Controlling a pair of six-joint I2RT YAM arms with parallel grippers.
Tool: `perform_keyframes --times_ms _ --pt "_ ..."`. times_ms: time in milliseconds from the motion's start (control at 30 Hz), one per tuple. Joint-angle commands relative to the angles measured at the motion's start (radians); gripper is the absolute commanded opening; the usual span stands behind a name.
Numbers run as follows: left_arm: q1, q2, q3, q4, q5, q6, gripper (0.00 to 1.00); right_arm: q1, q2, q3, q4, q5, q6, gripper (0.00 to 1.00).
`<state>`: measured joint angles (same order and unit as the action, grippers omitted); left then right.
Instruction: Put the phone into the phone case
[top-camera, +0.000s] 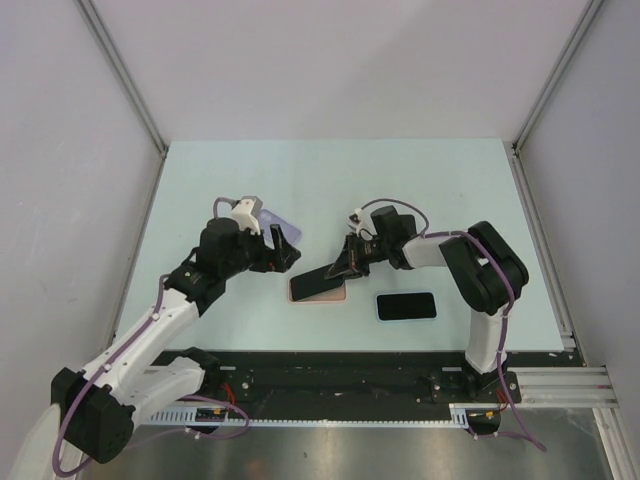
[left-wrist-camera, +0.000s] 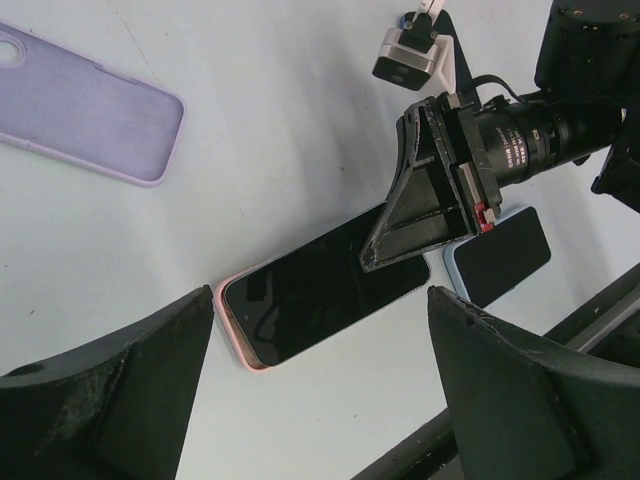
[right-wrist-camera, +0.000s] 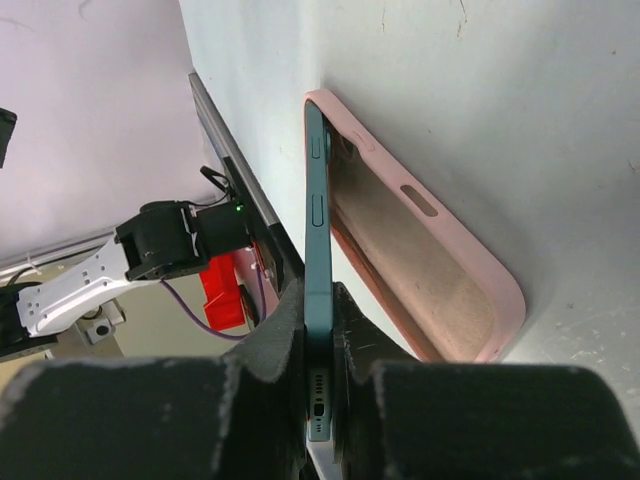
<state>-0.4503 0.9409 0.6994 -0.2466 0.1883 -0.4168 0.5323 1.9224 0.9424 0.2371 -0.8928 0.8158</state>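
We risk sliding the pink case: right gripper pinches the tilted phone, left gripper hangs spread, bracing nothing

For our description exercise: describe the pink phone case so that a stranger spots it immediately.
Start at the pale table, middle of its near edge. The pink phone case lies there, a phone tilted into it. The only others nearby are a purple case and a light blue one with a phone in it.

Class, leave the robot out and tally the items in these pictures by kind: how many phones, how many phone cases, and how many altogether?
Phones: 2 (held phone, loose phone)
Phone cases: 3 (pink case, purple case, light blue case)
Total: 5
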Motion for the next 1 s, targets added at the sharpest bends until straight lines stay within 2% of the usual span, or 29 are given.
perform_keyframes --times_ms 0,300,700,967 --pt "0.004 0.001 -0.008 0.029 0.016 0.023 0.91 0.018 0.029 0.006 0.002 0.012 -0.006 0.0" --pt "0.004 0.004 -0.038 0.029 -0.006 0.023 0.9 0.035 0.055 0.004 -0.022 0.121 -0.015 0.0" --pt "0.004 0.084 -0.057 0.038 -0.021 -0.016 0.87 0.061 0.165 -0.148 0.301 0.192 0.132 0.0" --pt "0.004 0.141 -0.061 0.055 -0.003 -0.019 0.83 0.061 0.231 -0.156 0.337 0.196 0.135 0.0"
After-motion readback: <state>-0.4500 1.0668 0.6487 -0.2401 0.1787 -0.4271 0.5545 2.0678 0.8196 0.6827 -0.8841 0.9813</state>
